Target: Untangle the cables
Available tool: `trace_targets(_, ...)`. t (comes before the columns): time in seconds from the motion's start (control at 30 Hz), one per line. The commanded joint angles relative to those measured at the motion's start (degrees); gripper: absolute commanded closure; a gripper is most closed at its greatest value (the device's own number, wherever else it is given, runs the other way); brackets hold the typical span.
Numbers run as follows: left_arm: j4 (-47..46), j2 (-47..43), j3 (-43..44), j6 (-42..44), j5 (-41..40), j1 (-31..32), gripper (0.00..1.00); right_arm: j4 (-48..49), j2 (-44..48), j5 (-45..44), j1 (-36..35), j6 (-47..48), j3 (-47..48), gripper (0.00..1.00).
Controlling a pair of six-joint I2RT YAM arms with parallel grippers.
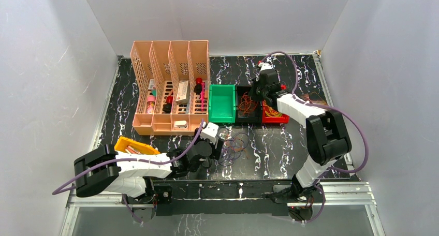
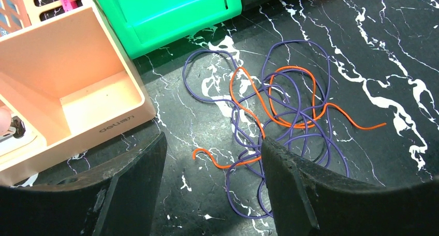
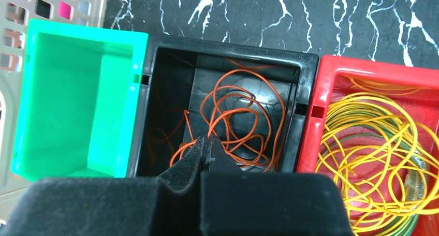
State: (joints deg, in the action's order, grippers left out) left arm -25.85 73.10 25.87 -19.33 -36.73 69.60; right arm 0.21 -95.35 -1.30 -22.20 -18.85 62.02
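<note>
Tangle of thin purple and orange cables (image 2: 279, 117) flat on the table (image 2: 404, 49), close to its near edge, just in front of the green bin (image 2: 171, 13) and the peach organiser (image 2: 67, 80). Light, limp, no stiffness to speak of; likely to drag neighbouring loops along on any lift; thin and prob. slippery, so a pinch right at the fingertips.

Best hold, by judgement: the orange free end (image 2: 195, 153) at the near-left of the heap, or the other orange tail out to the right; both clear of the purple loops.

Left gripper (image 2: 212, 143) hovering over the tangle w/ jaws well apart, nothing between them. Right gripper (image 3: 207, 143) fully closed, tips down inside the black bin (image 3: 305, 70) among orange strands (image 3: 243, 112); no telling if one is pinched.

Bins in a row mid-table, twd the right edge: green bin bare inside; black bin w/ a loose orange coil; red bin (image 3: 331, 86) w/ many yellow loops (image 3: 372, 143) plus a green strand. Organiser w/ small odds in its slots; yellow bin (image 1: 124, 142) by the near-left corner, contents too small to tell.
</note>
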Motion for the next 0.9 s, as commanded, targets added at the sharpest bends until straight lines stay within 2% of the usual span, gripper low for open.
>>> trace_targets(0.0,0.48,-1.54,1.26,-0.14,-0.92,0.27,0.34,2.56,-1.69,-0.61,0.11,0.70,0.65,1.00)
trace_targets(0.13,0.11,-1.42,1.54,-0.18,-0.58,0.27,0.34,1.60,-1.69,-3.52,0.13,-3.78,0.11,1.00)
trace_targets(0.33,0.81,-1.25,2.69,0.74,0.51,0.27,0.34,2.63,-3.17,-3.35,0.13,-7.73,-1.24,1.00)
trace_targets(0.6,1.32,-2.37,2.09,0.29,0.16,0.20,0.34,3.15,-4.01,-3.12,-0.13,-8.17,-1.48,0.90)
trace_targets(0.8,0.95,-2.25,2.08,0.07,-0.22,0.24,0.34,3.26,-0.56,-1.78,-0.22,-5.60,-0.25,0.82)
trace_targets(0.87,0.95,-2.11,2.21,0.23,-0.18,0.27,0.34,2.35,0.18,-2.43,-0.21,-5.04,0.44,0.76)
